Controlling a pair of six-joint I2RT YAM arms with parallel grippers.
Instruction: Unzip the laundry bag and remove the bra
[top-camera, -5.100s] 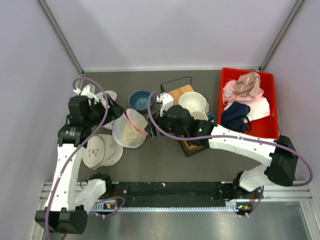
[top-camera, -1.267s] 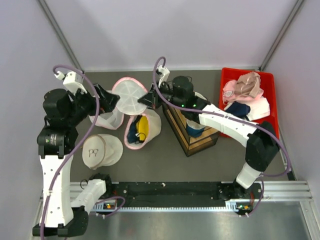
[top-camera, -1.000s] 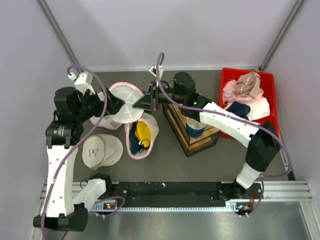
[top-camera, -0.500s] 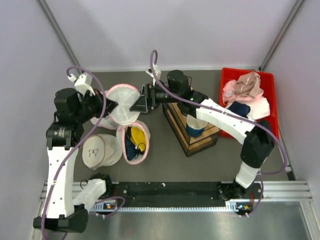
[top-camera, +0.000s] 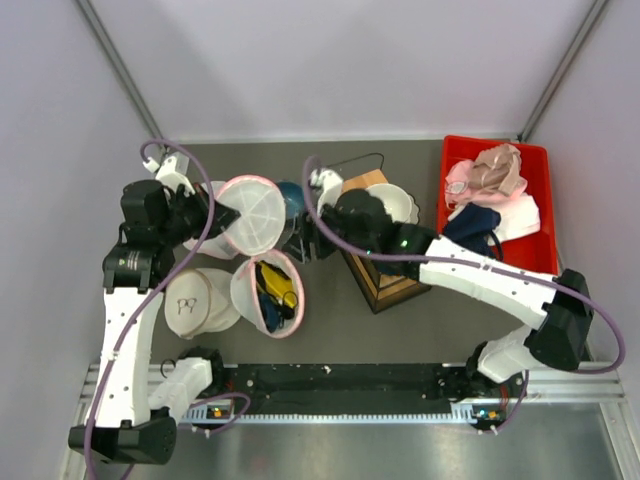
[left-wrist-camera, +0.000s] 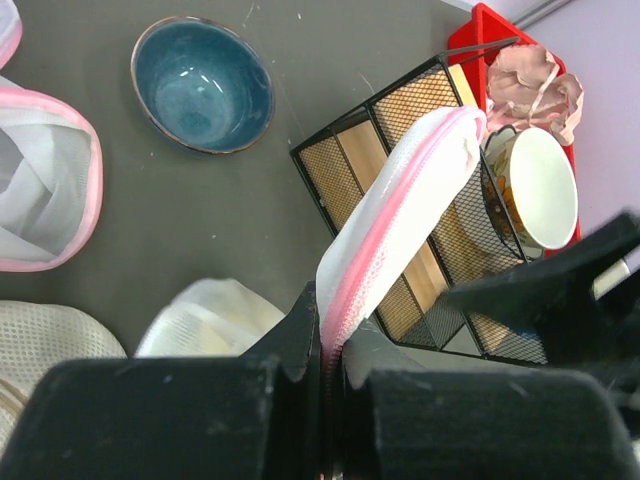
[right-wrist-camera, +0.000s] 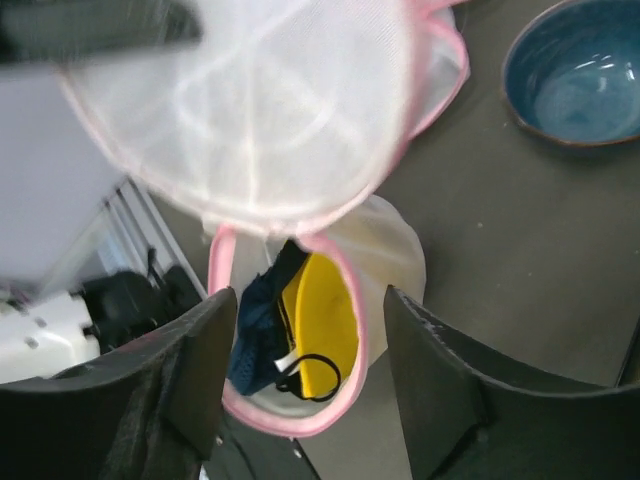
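Note:
The laundry bag (top-camera: 255, 212), white mesh with pink zipper trim, hangs unzipped. Its round lid is lifted and its lower half (right-wrist-camera: 395, 250) gapes open below. My left gripper (top-camera: 222, 215) is shut on the pink trim (left-wrist-camera: 395, 215) at the lid's edge, pinched between both fingers. The yellow bra (right-wrist-camera: 325, 320) with dark navy trim and a black strap loop lies inside the open half, also visible from above as the bra (top-camera: 284, 290). My right gripper (right-wrist-camera: 310, 385) hovers open over the bag's mouth, holding nothing; in the top view the right gripper (top-camera: 300, 242) sits just right of the lid.
A blue bowl (left-wrist-camera: 203, 83) and a black wire rack (left-wrist-camera: 450, 230) holding a white cup (left-wrist-camera: 535, 185) stand right of the bag. A flat white round bag (top-camera: 195, 300) lies front left, another pink-trimmed bag (left-wrist-camera: 40, 190) beside it. A red bin (top-camera: 552, 230) of clothes sits far right.
My left gripper has shut on the lid's trim. My right gripper let go of the bag, opened and drew back over its mouth. The bag's lower half dropped nearer the front.

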